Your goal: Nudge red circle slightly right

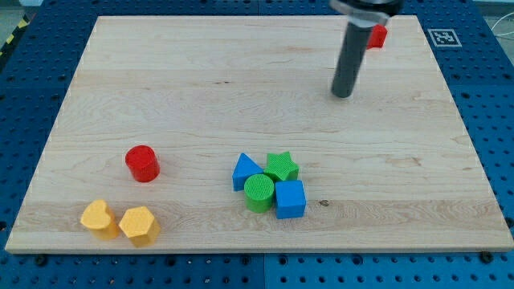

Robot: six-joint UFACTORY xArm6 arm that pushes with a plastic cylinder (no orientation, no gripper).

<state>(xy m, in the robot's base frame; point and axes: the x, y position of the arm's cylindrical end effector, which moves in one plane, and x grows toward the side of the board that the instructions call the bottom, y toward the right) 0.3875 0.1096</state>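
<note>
Red circle point(142, 163): lies well down-left of my tip point(343, 95). Tip: bare rod, touching 0 blocks; must reach circle's left side to push right.

My tip point(343, 94) was dark grey-black. Board point(201, 88): pale wood, fine grain lines. Red circle point(142, 164), well left and below the tip: solid red. Red block point(377, 35) just above-right: red. Below the tip: blue triangle point(245, 171), green star point(281, 166), green circle point(259, 193), blue cube point(291, 199). Far lower left: yellow heart point(98, 218), yellow hexagon point(139, 225).
</note>
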